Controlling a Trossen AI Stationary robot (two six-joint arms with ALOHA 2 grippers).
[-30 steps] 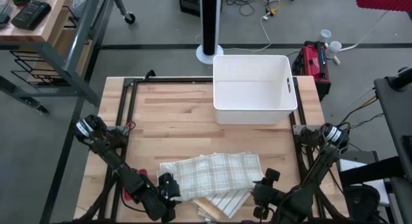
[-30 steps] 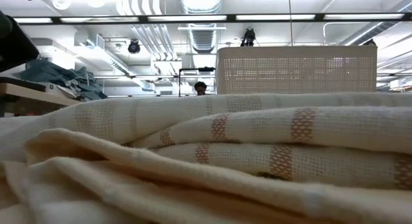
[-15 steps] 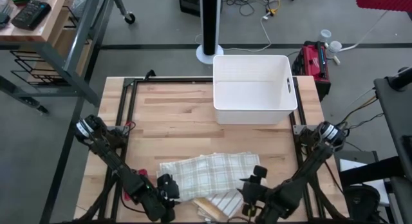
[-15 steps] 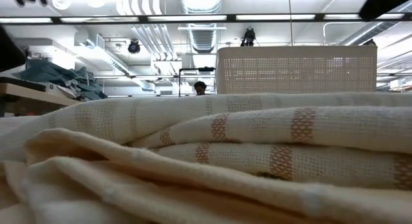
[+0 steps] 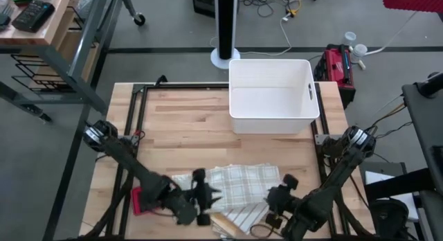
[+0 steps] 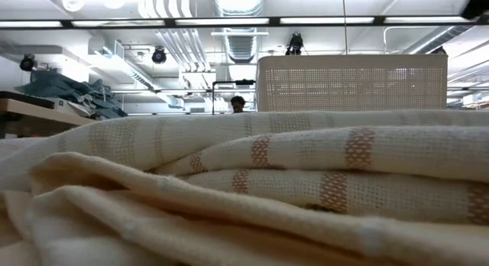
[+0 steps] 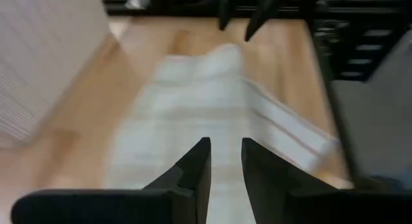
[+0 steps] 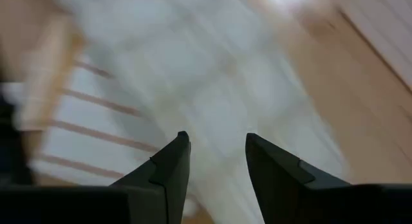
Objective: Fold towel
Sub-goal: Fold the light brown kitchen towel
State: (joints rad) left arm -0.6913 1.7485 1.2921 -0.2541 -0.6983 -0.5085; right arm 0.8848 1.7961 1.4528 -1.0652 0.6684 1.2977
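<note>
A cream towel with tan checks and stripes lies folded in several layers on the wooden table, near its front edge. It fills the low view's foreground. My left gripper hovers over the towel's left part, its fingers a narrow gap apart with nothing between them. My right gripper hangs over the towel's right edge. In the right wrist view it is open above the cloth.
A white plastic basket stands at the table's far right, and in the low view it shows behind the towel. Bare wood lies between the towel and the basket. A black frame runs along the table's left side.
My left gripper has risen from the towel's near left corner. It has swung toward the table's right, over the towel's left part, turning as it went. My right gripper has shifted a little left and back again. The towel lies as before.
</note>
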